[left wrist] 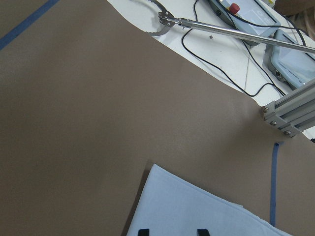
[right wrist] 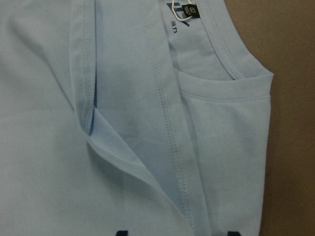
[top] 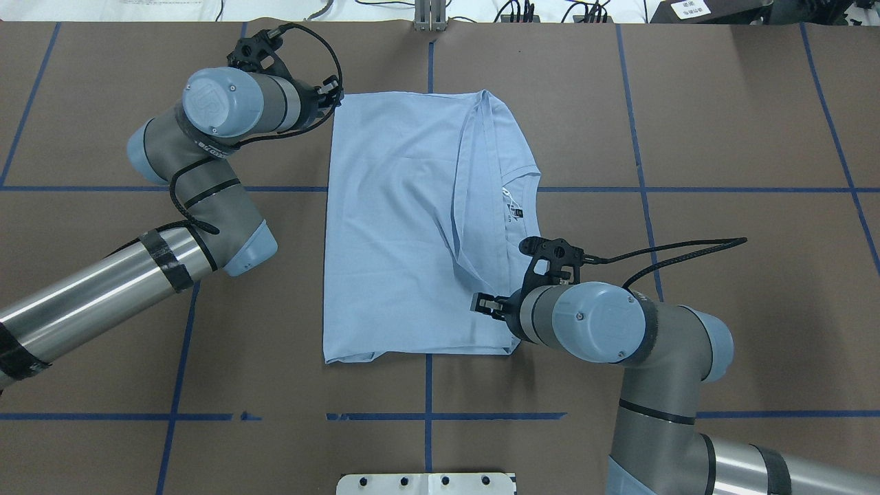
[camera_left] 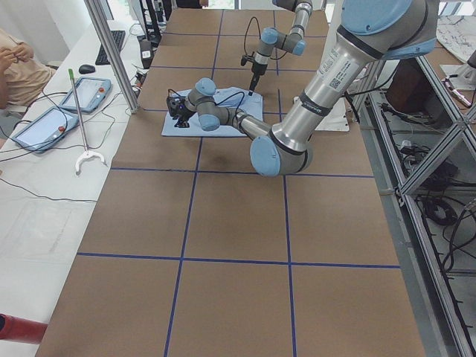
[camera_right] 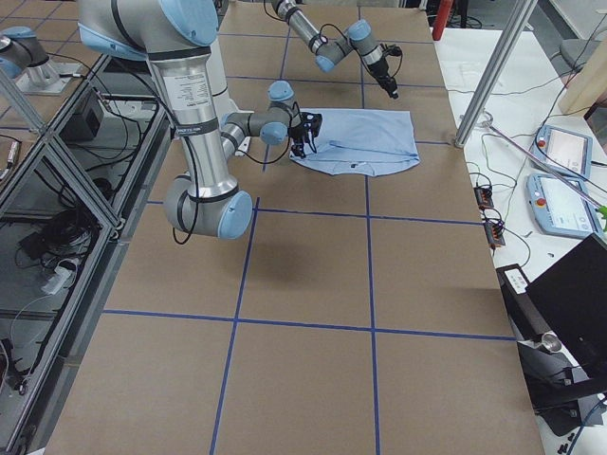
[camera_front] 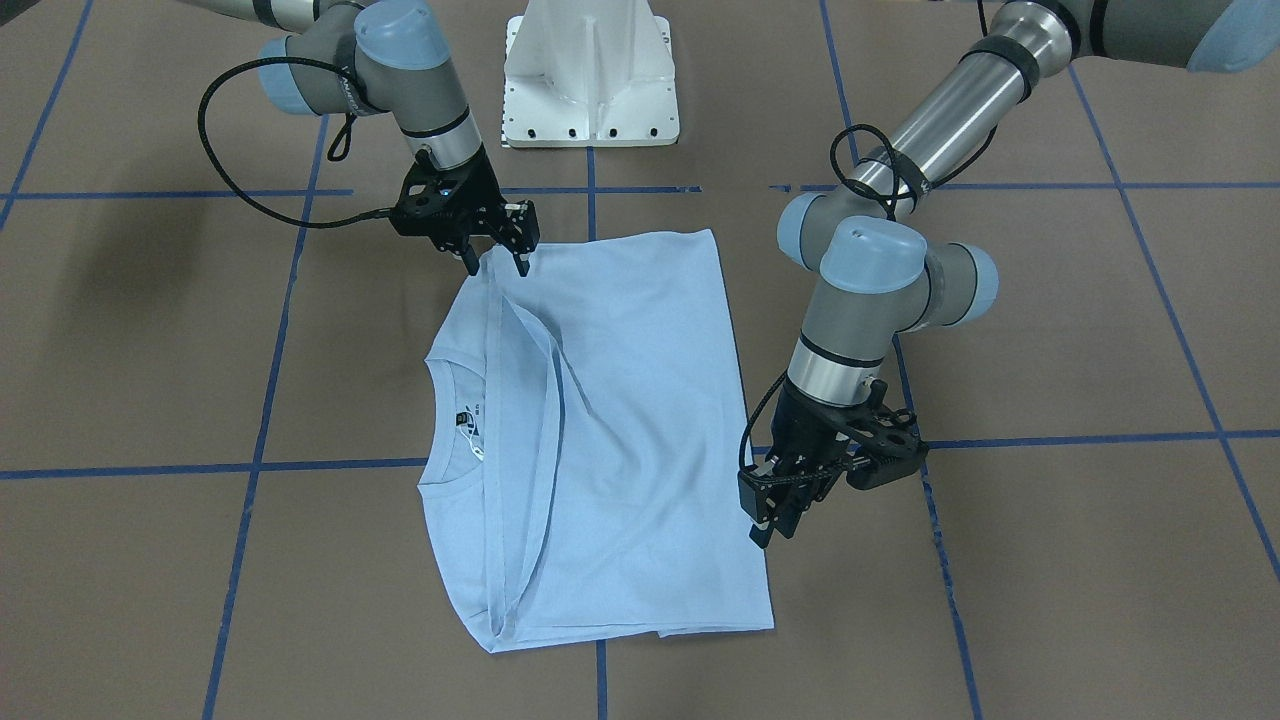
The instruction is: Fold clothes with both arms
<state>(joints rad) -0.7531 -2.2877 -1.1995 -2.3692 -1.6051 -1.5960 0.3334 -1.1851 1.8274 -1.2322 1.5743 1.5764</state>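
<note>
Brown table (top: 756, 309) with blue tape lines (top: 756, 189), white pedestal base (camera_front: 590, 75), grey pendant (camera_left: 88, 93) alongside

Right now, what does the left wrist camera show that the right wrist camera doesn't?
Only the left wrist view: a blue tape line, a metal post foot, and a grabber tool and teach pendants on the white bench beyond. Only the right wrist view: the black neck label, collar and stitched hems close up. Both: the light blue T-shirt, brown table and two spread black fingertips at the bottom edge.
</note>
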